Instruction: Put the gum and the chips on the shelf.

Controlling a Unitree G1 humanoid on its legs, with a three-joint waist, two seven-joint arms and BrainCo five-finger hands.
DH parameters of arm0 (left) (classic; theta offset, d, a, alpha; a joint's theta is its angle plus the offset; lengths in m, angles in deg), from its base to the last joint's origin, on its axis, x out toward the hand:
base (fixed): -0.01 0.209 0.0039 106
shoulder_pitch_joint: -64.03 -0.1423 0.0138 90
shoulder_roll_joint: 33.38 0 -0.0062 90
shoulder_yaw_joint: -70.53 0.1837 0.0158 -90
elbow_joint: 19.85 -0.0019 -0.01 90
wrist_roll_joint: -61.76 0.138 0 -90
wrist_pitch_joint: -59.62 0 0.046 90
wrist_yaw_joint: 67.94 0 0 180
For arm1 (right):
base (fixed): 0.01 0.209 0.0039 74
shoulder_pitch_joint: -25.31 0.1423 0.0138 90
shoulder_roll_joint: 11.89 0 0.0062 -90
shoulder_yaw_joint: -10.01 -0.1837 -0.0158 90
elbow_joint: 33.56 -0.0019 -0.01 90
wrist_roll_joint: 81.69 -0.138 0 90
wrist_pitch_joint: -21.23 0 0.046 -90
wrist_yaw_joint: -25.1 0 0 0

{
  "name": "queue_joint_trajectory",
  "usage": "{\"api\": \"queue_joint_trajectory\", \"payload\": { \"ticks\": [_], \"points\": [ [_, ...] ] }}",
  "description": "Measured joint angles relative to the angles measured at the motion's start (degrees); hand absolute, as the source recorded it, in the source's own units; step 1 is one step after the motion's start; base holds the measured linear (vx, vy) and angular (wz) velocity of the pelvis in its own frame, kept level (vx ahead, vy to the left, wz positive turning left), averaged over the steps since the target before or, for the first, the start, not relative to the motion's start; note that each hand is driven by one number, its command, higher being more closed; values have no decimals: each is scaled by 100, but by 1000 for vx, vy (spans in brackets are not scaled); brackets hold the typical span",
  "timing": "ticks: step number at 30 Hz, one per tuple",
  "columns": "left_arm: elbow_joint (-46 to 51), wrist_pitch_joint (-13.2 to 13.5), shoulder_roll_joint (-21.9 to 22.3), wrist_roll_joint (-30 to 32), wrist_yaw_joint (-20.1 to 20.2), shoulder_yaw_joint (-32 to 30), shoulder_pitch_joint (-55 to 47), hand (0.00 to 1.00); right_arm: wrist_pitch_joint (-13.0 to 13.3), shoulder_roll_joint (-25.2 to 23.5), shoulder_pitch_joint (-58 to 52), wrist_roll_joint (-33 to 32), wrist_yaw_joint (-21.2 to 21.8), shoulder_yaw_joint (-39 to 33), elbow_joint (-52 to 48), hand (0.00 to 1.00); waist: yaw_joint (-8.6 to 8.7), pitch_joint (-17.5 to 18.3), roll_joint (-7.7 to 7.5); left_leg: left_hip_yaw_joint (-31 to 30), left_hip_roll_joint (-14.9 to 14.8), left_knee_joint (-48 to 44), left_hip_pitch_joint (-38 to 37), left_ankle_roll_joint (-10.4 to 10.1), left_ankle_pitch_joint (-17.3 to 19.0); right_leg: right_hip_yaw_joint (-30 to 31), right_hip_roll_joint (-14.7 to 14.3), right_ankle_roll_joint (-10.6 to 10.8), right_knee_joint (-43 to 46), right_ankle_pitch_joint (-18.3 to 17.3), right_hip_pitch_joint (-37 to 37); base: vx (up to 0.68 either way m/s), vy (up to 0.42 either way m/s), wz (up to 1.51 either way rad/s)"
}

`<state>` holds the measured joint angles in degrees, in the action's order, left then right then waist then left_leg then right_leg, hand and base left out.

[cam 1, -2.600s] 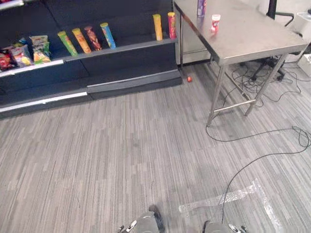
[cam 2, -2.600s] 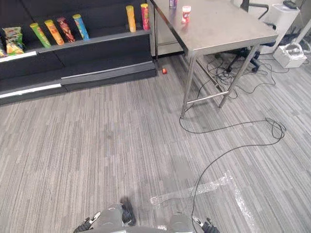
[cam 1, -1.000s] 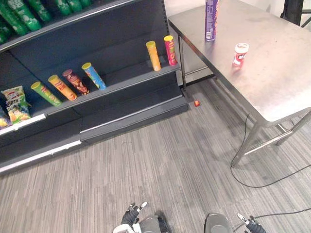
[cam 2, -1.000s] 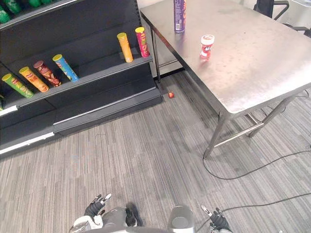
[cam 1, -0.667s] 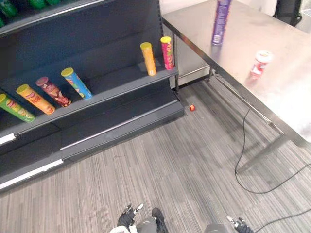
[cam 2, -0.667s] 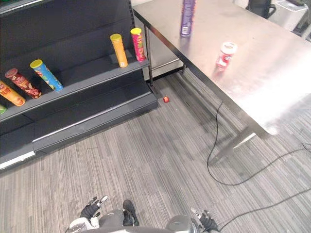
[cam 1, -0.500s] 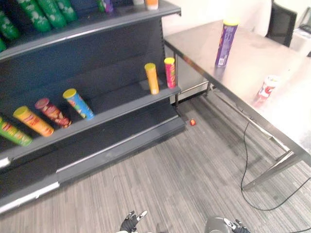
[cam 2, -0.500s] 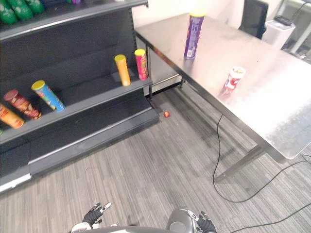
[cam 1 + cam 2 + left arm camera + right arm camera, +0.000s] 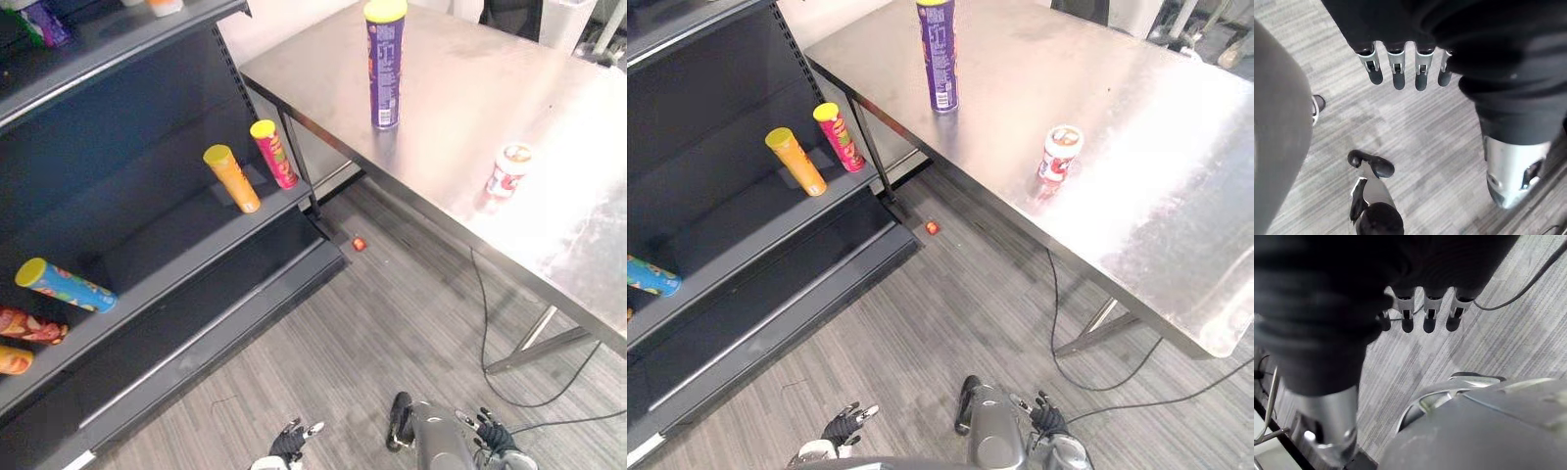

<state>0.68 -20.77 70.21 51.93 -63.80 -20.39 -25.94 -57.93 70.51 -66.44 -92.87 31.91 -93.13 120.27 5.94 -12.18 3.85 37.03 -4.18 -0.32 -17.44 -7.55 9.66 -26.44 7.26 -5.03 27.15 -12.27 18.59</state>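
Both my hands hang low at the bottom edge of the head views, the left hand (image 9: 294, 443) at lower centre and the right hand (image 9: 490, 433) toward the lower right. Each is above the grey striped floor (image 9: 392, 323) and touches nothing. From my left wrist, the fingers (image 9: 1399, 77) run out straight in a row with only floor past them. From my right wrist, the fingers (image 9: 1430, 319) are just as relaxed — both hands released, both empty.

What the coming move turns on is direction. The gum tub (image 9: 508, 169) stands on the steel table (image 9: 558, 235) at the right of the frame, almost straight up the picture from my right hand and well apart from it. The chips can (image 9: 385, 64) stands upright farther back on the same table, at upper centre, with its long axis vertical and its yellow lid on top, apart from the gum. My right hand looks nearer to the gum, so I judge that arm should reach first, up and over the table's near edge.

My left hand is on the side of the dark shelf (image 9: 147, 257), which takes the left of the frame. An orange can (image 9: 231, 177) and a pink can (image 9: 273, 153) lean near its right end, and a blue can (image 9: 65, 286) lies at far left — the bare board between them looks like the place to aim for.
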Motion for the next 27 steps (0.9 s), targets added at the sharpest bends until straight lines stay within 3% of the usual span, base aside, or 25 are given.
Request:
{"api": "queue_joint_trajectory", "payload": {
  "ticks": [2,4,6,7,8,9,12,13,16,18,21,24,25,26,27],
  "points": [
    [0,-23,-8,-6,1,-188,-8,0,-9,-14,-68,-3,3,-9,23,0,-4,0,-39,56,-86,-588,96,-42,-56,-252,210,190,-19,-255,-186,63,-84,-19],
    [6,-23,-112,-19,-3,-158,-15,0,-22,-40,-142,-4,3,2,48,0,3,48,-128,-23,-467,-2160,656,-65,-85,-320,360,202,-116,-269,-353,81,-68,-29],
    [16,-19,-127,-212,-42,-194,-10,0,-15,26,-196,-27,-6,5,52,0,-13,30,-92,-156,-1282,-4366,1354,-81,-829,4,114,230,-276,-245,-600,77,-108,-74],
    [32,-18,-171,-298,-44,-218,-23,0,-16,45,-194,-40,-10,8,62,0,-38,31,-87,-211,-1367,-4718,1477,-111,-844,220,40,156,-278,-232,-624,117,-40,-114],
    [61,-18,-160,-367,-56,-318,-37,0,-8,82,-181,-95,-17,4,59,0,-65,27,-83,-367,-1365,-5178,1669,-128,-698,505,-44,13,-294,-241,-674,143,-14,-139],
    [122,-16,-97,-462,-81,-431,-20,0,-5,153,-180,-130,-16,-102,85,0,-112,27,-79,-450,-1301,-5321,1832,-98,-461,877,-181,10,-398,-178,-757,189,-16,-146],
    [180,-2,-67,-571,-131,-641,-56,0,-10,227,-196,-293,-28,-334,294,0,-197,25,-85,-488,-1236,-4859,2120,-22,-24,1620,-443,158,-738,-34,-1058,190,25,-156],
    [225,44,-59,-578,-142,-664,-83,0,-8,271,-225,-354,-34,-448,302,0,-193,23,-97,-522,-1207,-4250,2195,29,31,1930,-478,211,-849,-4,-1143,123,76,-120],
    [248,150,-25,-581,-150,-807,-125,0,-1,385,-270,-498,-43,-522,305,0,-180,27,-98,-1127,-997,-2333,2223,70,-50,2551,-502,285,-953,35,-1207,172,174,-143],
    [239,162,-18,-580,-147,-860,-129,0,-2,407,-306,-511,-45,-687,349,0,-175,38,-114,-1648,-862,-1088,2235,32,-323,3083,-448,419,-974,22,-1214,241,255,-116],
    [229,163,-12,-573,-146,-901,-129,0,-3,412,-334,-510,-44,-859,458,0,-166,67,-128,-1942,-724,-695,2299,-60,-423,3499,-294,634,-1003,22,-1239,280,328,-79],
    [163,155,102,-564,-147,-853,-157,0,-4,419,-366,-510,-28,-901,460,0,-166,219,117,-1858,-715,-132,2105,-75,-1264,3794,-306,1014,-1110,-76,-1294,242,423,-73],
    [167,153,107,-547,-145,-810,-158,0,-13,314,-362,-517,-41,-960,466,0,-141,341,75,-1684,-568,-51,1988,-41,-1129,3882,-153,1197,-1104,-176,-1292,173,451,-49],
    [213,181,22,-524,-165,-715,-151,0,-9,130,-409,-513,-9,-955,459,0,-155,401,-81,-1566,-392,-51,1938,55,-1024,3675,106,1474,-1207,-10,-1279,160,440,-44],
    [231,195,-27,-519,-163,-651,-157,0,-11,35,-429,-513,-16,-963,463,0,-174,415,-123,-1510,-295,-32,1898,117,-967,3551,226,1568,-1319,46,-1311,131,361,-37]
  ]
}}
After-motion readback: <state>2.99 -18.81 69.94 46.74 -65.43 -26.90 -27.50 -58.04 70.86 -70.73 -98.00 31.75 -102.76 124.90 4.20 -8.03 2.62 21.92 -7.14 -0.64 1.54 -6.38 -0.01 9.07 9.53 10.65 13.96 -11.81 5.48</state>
